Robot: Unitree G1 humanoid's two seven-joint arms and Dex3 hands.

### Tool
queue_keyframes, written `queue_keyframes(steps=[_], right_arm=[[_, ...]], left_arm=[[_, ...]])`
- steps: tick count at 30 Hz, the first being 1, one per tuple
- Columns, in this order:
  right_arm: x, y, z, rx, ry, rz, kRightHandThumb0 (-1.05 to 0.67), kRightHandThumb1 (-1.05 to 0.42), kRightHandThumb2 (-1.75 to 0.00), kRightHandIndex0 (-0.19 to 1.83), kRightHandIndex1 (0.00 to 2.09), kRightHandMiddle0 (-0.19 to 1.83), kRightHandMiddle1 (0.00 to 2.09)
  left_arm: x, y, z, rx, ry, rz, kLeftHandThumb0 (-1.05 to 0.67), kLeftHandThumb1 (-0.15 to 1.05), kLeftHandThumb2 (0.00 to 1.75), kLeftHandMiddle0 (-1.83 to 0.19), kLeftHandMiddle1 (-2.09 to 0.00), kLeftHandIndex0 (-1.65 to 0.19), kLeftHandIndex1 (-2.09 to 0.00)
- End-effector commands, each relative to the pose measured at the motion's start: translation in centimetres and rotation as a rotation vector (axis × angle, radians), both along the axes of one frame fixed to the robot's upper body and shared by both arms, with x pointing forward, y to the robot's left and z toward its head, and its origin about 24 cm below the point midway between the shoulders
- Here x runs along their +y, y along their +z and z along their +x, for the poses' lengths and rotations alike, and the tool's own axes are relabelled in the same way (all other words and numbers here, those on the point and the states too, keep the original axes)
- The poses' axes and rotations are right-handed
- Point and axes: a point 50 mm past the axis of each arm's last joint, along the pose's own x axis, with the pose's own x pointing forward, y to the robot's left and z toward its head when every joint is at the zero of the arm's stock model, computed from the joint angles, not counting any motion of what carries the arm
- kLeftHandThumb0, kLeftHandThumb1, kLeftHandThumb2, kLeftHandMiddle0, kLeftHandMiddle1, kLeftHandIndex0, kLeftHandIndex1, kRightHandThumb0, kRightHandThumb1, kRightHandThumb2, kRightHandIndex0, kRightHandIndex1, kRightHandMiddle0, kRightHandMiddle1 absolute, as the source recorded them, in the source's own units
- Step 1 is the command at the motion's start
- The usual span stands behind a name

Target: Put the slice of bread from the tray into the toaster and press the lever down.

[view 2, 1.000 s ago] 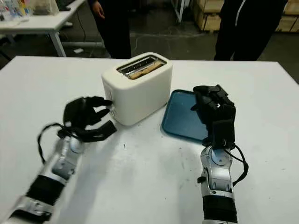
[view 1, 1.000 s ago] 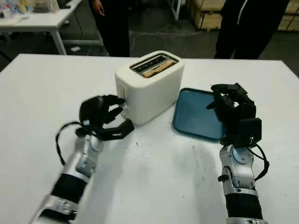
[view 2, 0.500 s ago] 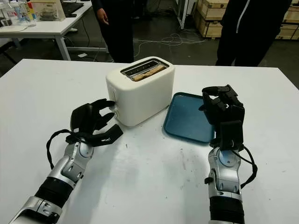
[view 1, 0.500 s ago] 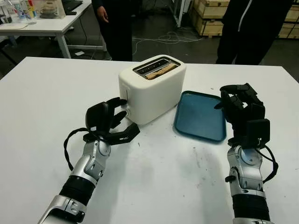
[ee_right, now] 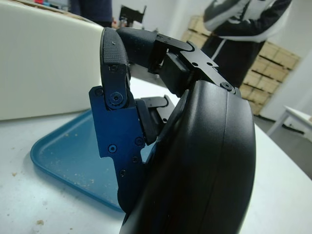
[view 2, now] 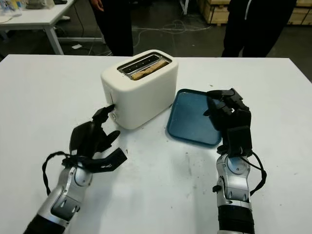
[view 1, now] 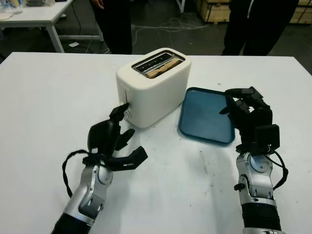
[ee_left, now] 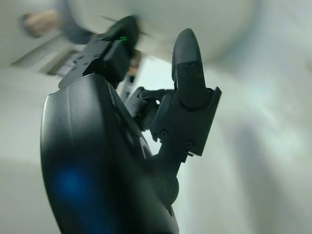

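Observation:
A white toaster [view 1: 161, 92] stands on the white table [view 1: 44, 97], with a slice of bread [view 1: 157, 71] down in its nearer slot. Right of it lies a blue tray [view 1: 202, 119] holding nothing but crumbs. My left hand [view 1: 122, 136] is open just in front of the toaster's lever end, its raised fingertip [view 1: 119, 111] close to the slot on that face; I cannot tell whether it touches. My right hand [view 1: 243, 105] is held upright over the tray's right edge, mostly closed and holding nothing. The right wrist view has the tray [ee_right: 73, 156] and toaster [ee_right: 44, 63] beyond that hand.
Two people [view 1: 114, 24] [view 1: 258, 24] in dark clothes stand behind the far edge of the table. Another white table [view 1: 29, 12] sits at the back left. Bare tabletop stretches to the left of the toaster and along the near side between my arms.
My left hand has drawn back a little from the toaster's lever end toward me. The right hand has kept its place by the tray.

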Motion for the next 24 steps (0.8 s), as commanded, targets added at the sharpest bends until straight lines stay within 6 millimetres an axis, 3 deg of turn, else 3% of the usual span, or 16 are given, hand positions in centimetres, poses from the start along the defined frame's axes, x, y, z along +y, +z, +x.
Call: queue_keyframes(steps=[1,3,7,9,10,13,15,17,19,24], right_arm=[[0.0,0.3,-0.2,-0.021,0.004,0.008,-0.57,-0.92,-0.18,0.68,1.74,0.91,0.39],[0.1,0.2,-0.3,-0.013,0.004,0.008,-0.57,-0.92,-0.18,0.67,1.74,0.98,0.29],[0.5,0.1,-0.3,0.001,0.007,0.025,-0.58,-0.92,-0.18,0.63,1.74,1.01,0.30],[0.8,-0.2,-0.1,0.005,0.030,0.037,-0.57,-0.92,-0.19,0.63,1.75,0.91,0.54],[0.9,-0.3,0.0,0.010,0.041,0.038,-0.57,-0.92,-0.20,0.65,1.75,0.82,0.82],[1.4,-0.8,0.3,0.042,0.060,0.053,-0.56,-0.92,-0.20,0.68,1.75,0.73,1.12],[1.7,-1.2,0.5,0.069,0.071,0.063,-0.56,-0.92,-0.20,0.68,1.74,0.70,1.16],[1.9,-1.5,0.7,0.080,0.071,0.063,-0.56,-0.92,-0.20,0.69,1.61,0.74,0.99],[2.1,-1.4,1.0,0.073,0.061,0.058,-0.54,-0.92,-0.21,0.70,1.50,0.78,0.84],[2.1,-0.5,1.6,0.029,0.011,0.032,-0.57,-0.92,-0.20,0.74,1.44,0.82,0.82]], left_arm=[[-0.4,1.2,0.2,-0.093,-0.017,-0.045,-0.27,0.68,0.81,-0.81,-1.74,-1.02,-0.14],[-0.3,1.5,0.3,-0.122,-0.017,-0.055,-0.27,0.67,0.82,-0.84,-1.74,-1.04,-0.14],[-0.3,2.2,0.4,-0.180,-0.026,-0.100,-0.29,0.69,0.86,-0.85,-1.75,-1.03,-0.13],[-0.2,2.7,0.2,-0.216,-0.047,-0.186,-0.31,0.74,0.80,-0.85,-1.75,-1.05,-0.14],[-0.1,3.0,0.2,-0.230,-0.062,-0.234,-0.35,0.83,0.66,-0.83,-1.75,-1.06,-0.16],[0.4,3.8,0.1,-0.246,-0.092,-0.349,-0.45,0.91,0.50,-0.76,-1.74,-1.07,-0.22],[1.0,4.2,0.3,-0.255,-0.105,-0.386,-0.50,0.92,0.45,-0.71,-1.72,-0.96,-0.44],[1.5,4.3,0.5,-0.249,-0.100,-0.413,-0.53,0.92,0.37,-0.63,-1.61,-0.74,-0.83],[1.8,4.1,0.5,-0.232,-0.085,-0.441,-0.55,0.92,0.31,-0.57,-1.58,-0.62,-1.00],[2.2,3.2,0.5,-0.236,-0.061,-0.527,-0.52,0.92,0.26,-0.54,-1.66,-0.44,-1.39]])
